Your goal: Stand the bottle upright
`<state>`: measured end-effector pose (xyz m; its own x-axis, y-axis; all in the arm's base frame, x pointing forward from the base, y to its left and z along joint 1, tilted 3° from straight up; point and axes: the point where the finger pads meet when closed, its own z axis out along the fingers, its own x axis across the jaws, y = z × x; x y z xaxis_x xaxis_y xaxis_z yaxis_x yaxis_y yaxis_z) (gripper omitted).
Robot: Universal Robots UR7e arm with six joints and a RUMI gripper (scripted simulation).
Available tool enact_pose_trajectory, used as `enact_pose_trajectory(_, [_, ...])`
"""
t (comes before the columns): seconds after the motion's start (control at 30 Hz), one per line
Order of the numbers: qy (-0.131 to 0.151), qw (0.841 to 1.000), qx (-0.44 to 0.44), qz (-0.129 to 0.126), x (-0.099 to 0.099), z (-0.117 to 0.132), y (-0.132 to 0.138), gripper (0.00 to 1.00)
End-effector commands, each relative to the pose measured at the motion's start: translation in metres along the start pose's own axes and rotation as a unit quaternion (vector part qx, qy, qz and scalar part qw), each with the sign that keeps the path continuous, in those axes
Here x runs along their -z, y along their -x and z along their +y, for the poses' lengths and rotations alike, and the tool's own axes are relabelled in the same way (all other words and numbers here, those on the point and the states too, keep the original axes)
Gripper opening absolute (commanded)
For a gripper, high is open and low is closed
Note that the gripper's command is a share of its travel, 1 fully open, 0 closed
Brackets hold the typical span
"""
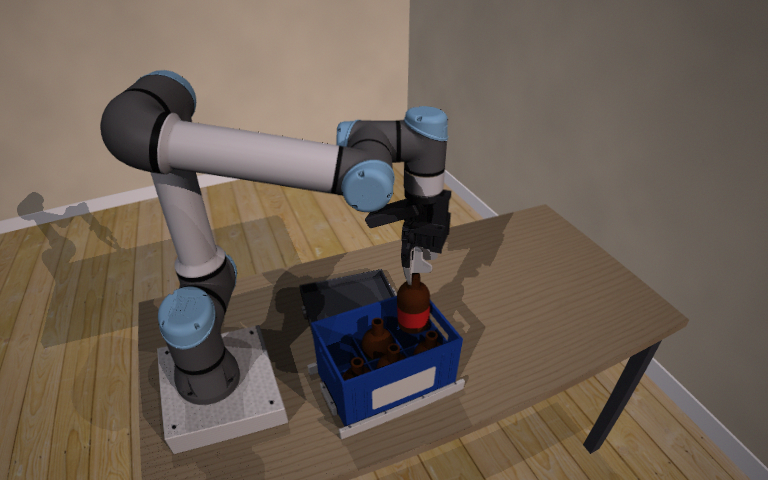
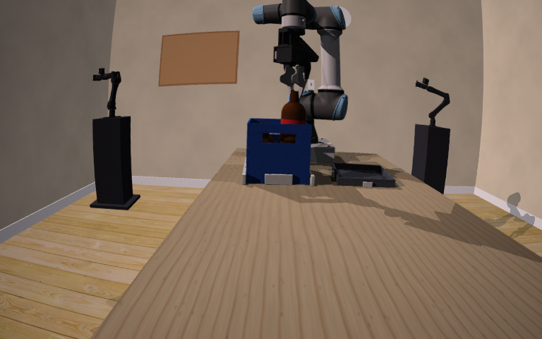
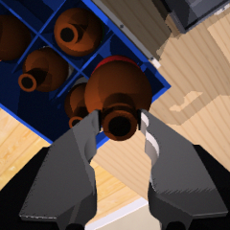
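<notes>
My gripper [image 1: 413, 278] [image 2: 294, 88] [image 3: 119, 110] is shut on the neck of a brown bottle with a red label [image 1: 412, 300] [image 2: 293, 111] [image 3: 117, 88]. The bottle is upright and raised, its label above the crate's rim in the top view, its lower part hidden inside the crate. The blue crate [image 1: 339, 396] [image 2: 278, 159] [image 3: 160, 88] holds the other brown bottles, among them one in the middle [image 1: 376, 341] [image 3: 79, 31] and one at the front right [image 1: 428, 341] [image 3: 77, 103]. The dark tray [image 1: 341, 311] [image 2: 363, 179] [image 3: 184, 21] lies beside the crate.
White rails [image 1: 403, 408] [image 2: 278, 179] run along the crate's foot. The crate's wall stands between the held bottle and the tray. The robot's base plate [image 1: 254, 416] is left of the crate in the top view.
</notes>
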<state>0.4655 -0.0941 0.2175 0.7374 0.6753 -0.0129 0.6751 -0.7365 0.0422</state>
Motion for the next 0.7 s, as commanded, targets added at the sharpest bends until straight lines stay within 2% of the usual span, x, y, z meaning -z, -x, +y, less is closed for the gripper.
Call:
enact_pose_trajectory(0.0, [0.001,1.000,0.000,0.000,0.0029,0.0003,-0.0001,0.00])
enact_pose_trajectory(0.67, [0.001,1.000,0.000,0.000,0.0089,0.0003,-0.0001,0.00])
